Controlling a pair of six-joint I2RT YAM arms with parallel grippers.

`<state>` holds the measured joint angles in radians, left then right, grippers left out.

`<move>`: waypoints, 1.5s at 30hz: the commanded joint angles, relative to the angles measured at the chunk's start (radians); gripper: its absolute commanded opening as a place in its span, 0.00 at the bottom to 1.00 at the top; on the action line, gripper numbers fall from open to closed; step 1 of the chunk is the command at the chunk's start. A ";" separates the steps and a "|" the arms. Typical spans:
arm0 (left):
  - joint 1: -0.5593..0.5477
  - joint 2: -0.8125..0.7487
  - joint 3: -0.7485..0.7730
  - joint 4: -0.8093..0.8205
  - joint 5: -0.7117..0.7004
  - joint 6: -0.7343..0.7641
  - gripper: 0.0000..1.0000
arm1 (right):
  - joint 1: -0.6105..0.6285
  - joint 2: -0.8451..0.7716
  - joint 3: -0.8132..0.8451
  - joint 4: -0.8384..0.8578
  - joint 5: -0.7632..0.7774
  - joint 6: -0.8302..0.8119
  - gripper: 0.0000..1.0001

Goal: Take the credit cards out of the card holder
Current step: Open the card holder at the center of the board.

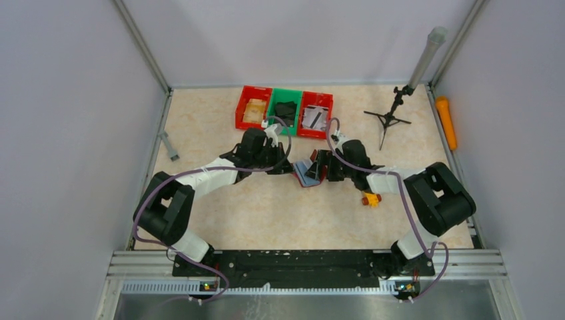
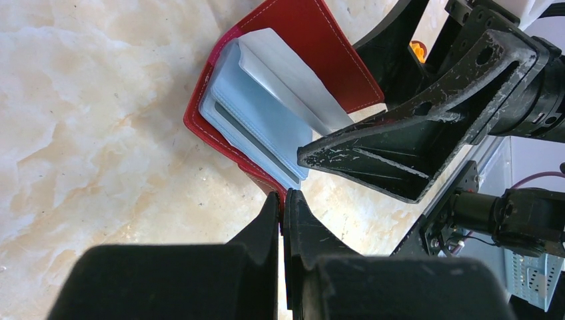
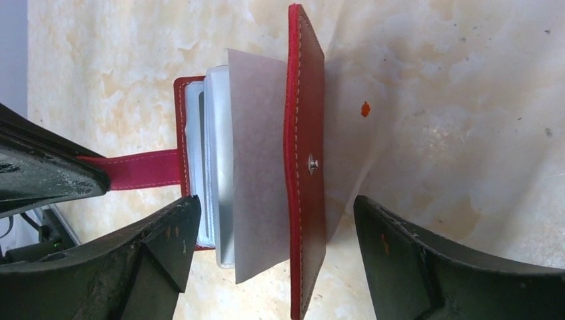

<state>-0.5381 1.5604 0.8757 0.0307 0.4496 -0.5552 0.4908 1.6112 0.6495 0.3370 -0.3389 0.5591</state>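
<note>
Open card holder (image 1: 310, 175) sits mid-counter (image 1: 266, 213) between the arms, with one maroon cover (image 3: 305, 133) on edge and the silvery-blue sleeves (image 3: 216, 167) fanned. The left end effector (image 2: 283, 203) is clamped tight on its red strap (image 3: 143, 170). The right end effector (image 3: 276, 205) is spread wide, straddling cover and sleeves.

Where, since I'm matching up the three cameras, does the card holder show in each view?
Top external: card holder small, just right of the picture's middle.
Left wrist: card holder upper middle, lying open.
Right wrist: card holder centre, its cover standing on edge.
Shared landmark: its pale sleeves, visible in all three views.
</note>
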 commanded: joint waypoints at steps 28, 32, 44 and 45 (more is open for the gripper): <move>0.002 0.003 0.037 0.021 0.015 0.006 0.01 | 0.025 0.067 0.069 -0.056 -0.037 -0.070 0.83; 0.001 0.002 0.037 0.021 0.014 0.005 0.01 | 0.039 0.087 0.090 -0.076 -0.050 -0.090 0.82; 0.001 0.000 0.036 0.021 0.014 0.005 0.01 | 0.045 0.115 0.126 -0.142 0.001 -0.095 0.51; 0.002 0.000 0.036 0.021 0.014 0.005 0.01 | 0.045 0.116 0.127 -0.145 0.008 -0.095 0.50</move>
<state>-0.5381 1.5608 0.8764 0.0277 0.4522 -0.5552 0.5228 1.6981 0.7494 0.2531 -0.3721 0.4816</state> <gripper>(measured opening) 0.022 0.523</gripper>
